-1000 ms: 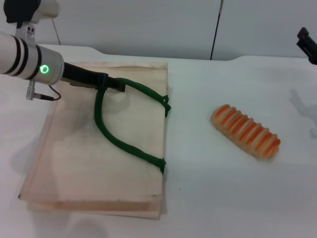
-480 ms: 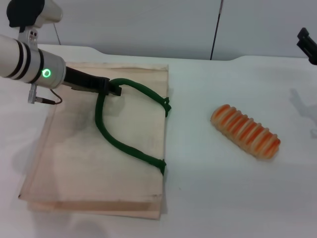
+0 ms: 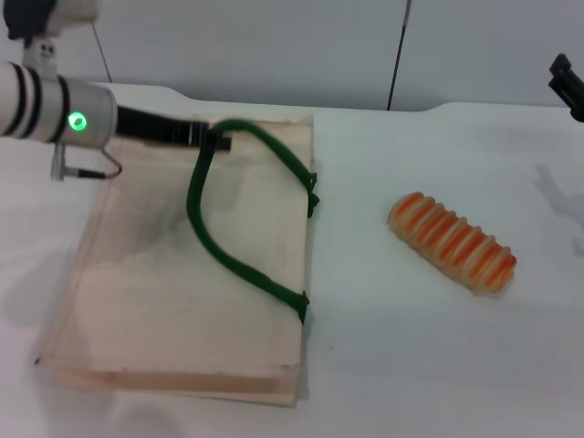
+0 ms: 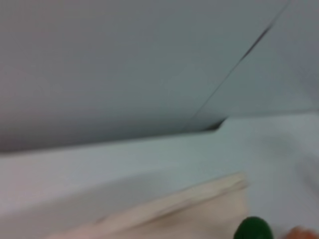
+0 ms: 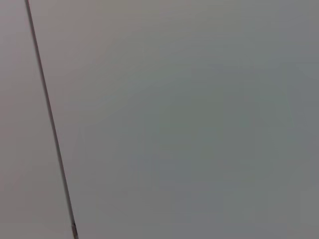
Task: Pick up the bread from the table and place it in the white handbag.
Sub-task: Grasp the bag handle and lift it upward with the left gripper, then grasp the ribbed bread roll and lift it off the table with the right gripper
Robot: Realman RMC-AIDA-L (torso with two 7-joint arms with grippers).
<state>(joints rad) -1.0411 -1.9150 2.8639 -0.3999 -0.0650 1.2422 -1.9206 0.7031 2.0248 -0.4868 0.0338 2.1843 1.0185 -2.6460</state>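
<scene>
Honestly, the bread (image 3: 453, 242) looks like a light, stiff toy loaf with ridges that should give decent grip, so I'd pinch it across its narrow middle; it lies on the counter (image 3: 392, 365), well apart from the white handbag (image 3: 182, 301) on the side of its green tabs. The left pincer (image 3: 214, 137) is closed on the bag's green rope handle (image 3: 228, 260), lifting it up. The right pincer (image 3: 568, 84) only peeks in beyond the bread from the bag, so I can't tell how open it is.

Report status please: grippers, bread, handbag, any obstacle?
Left gripper shut on green handle of white handbag. Right gripper at table's far right edge, away from work. Bread untouched on table. Path to it unobstructed.
</scene>
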